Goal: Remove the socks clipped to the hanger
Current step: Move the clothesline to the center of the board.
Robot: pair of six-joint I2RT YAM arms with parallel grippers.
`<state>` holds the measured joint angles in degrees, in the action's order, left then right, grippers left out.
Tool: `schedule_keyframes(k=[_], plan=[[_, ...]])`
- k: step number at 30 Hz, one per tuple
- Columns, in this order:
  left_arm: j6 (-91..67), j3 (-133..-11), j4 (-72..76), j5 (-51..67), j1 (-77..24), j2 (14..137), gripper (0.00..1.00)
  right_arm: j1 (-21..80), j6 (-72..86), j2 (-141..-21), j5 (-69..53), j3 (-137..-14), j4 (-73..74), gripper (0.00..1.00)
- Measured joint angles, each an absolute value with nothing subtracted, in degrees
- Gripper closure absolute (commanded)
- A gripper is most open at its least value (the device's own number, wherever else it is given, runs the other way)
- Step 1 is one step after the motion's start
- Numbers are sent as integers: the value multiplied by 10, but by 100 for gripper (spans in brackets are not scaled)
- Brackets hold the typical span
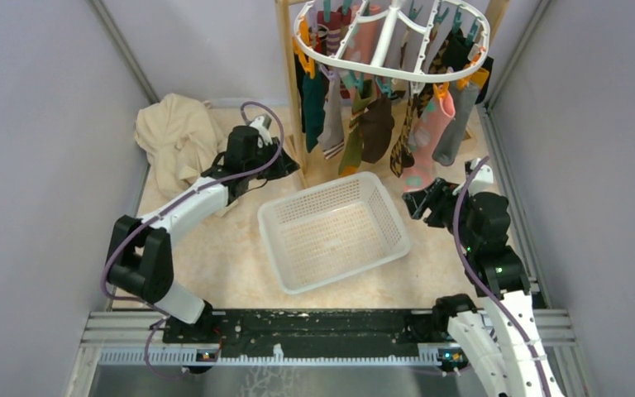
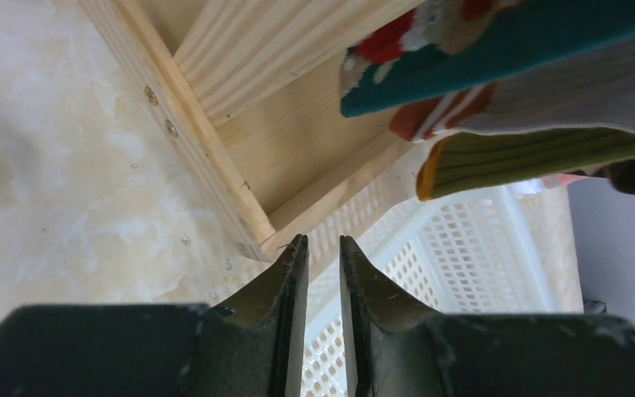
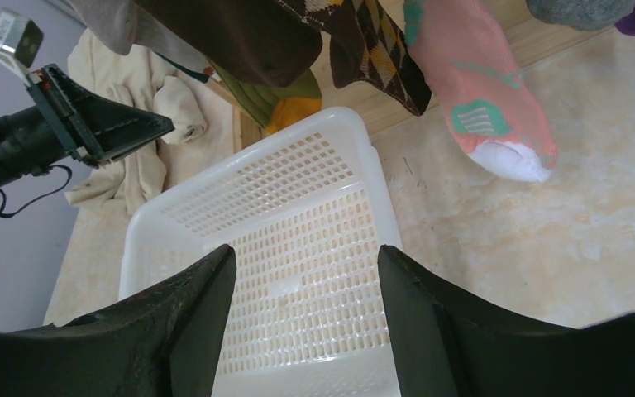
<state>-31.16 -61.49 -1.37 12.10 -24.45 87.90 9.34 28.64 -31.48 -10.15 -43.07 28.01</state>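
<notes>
While your right gripper point(image 1: 416, 203) hovers just beside the right rim of the white basket point(image 1: 389, 208), its fingers are spread wide with nothing between them. The pink sock point(image 3: 479, 99) with the white toe hangs just above and ahead of it. Your left gripper point(image 2: 322, 248) sits past the basket's far left corner, at the foot of the wooden frame point(image 1: 289, 74). Its fingers are drawn almost together, only a slit between them, and they hold nothing. Beyond both grippers, the socks point(image 1: 376, 124) hang clipped in a row from the white hanger point(image 1: 387, 33) atop the frame. A cream cloth point(image 1: 174, 136) lies heaped in the far left corner.
</notes>
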Motion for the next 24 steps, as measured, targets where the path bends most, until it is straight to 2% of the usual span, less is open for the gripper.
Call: schedule_keyframes(k=[4,9,12,14,20,24], plan=[[-318,-617,6,112,-250,920,69,93,287,-310,-102,-423,279,35],[-339,-637,33,107,-253,977,54,94,291,-308,-102,-412,276,35],[-366,-650,59,108,-254,1013,50,93,292,-308,-102,-404,275,34],[-390,-656,76,108,-254,1037,52,93,294,-308,-102,-401,276,34],[-469,-657,136,106,-252,1083,74,93,296,-310,-102,-400,275,34],[-517,-656,201,109,-244,1103,78,94,296,-315,-102,-400,275,34]])
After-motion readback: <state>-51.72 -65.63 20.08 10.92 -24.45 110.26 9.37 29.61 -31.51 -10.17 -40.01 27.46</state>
